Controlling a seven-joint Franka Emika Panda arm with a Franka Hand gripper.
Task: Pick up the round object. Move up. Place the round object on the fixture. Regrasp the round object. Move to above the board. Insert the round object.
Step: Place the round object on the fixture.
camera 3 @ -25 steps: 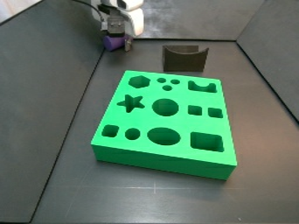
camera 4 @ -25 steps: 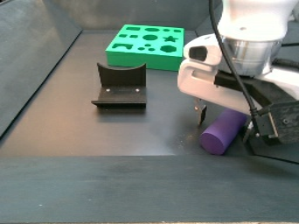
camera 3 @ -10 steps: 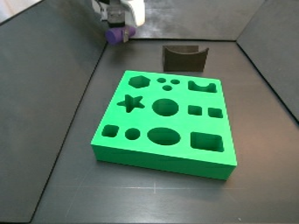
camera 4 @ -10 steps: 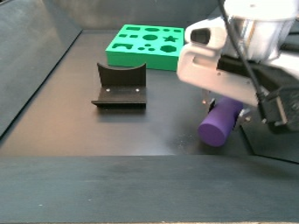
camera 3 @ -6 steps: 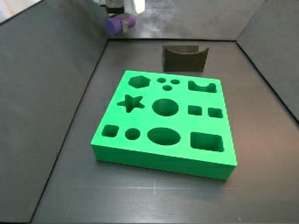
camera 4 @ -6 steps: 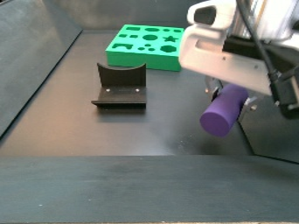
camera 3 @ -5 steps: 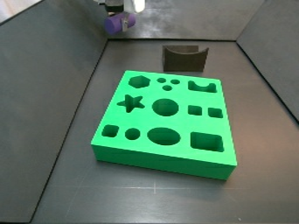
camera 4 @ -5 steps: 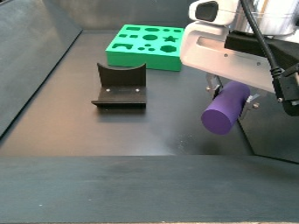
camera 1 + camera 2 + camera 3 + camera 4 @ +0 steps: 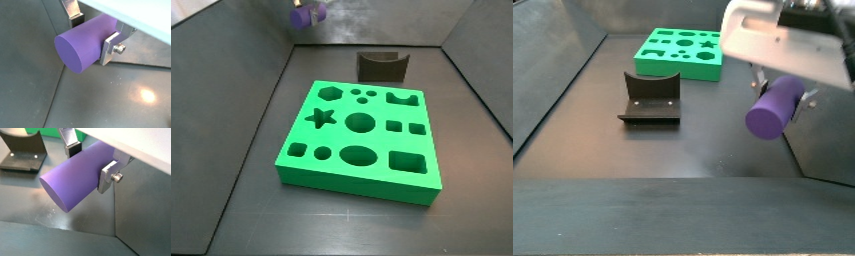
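My gripper (image 9: 93, 31) is shut on the round object (image 9: 83, 44), a smooth purple cylinder peg lying sideways between the silver fingers (image 9: 109, 175). It hangs well above the dark floor, in both side views (image 9: 775, 107) (image 9: 301, 17). The fixture (image 9: 649, 98), a dark block with a curved notch, stands on the floor to the side of the gripper; it also shows in a side view (image 9: 381, 66) and a wrist view (image 9: 20, 152). The green board (image 9: 361, 132) with many cut-out holes lies flat beyond the fixture (image 9: 683, 50).
Dark walls enclose the floor: a slanted side wall (image 9: 547, 80) and a back wall (image 9: 398, 20). A wall edge runs close beside the gripper (image 9: 143, 203).
The gripper has risen with the purple peg in it, from resting on the floor to well above it. The board and fixture have not moved.
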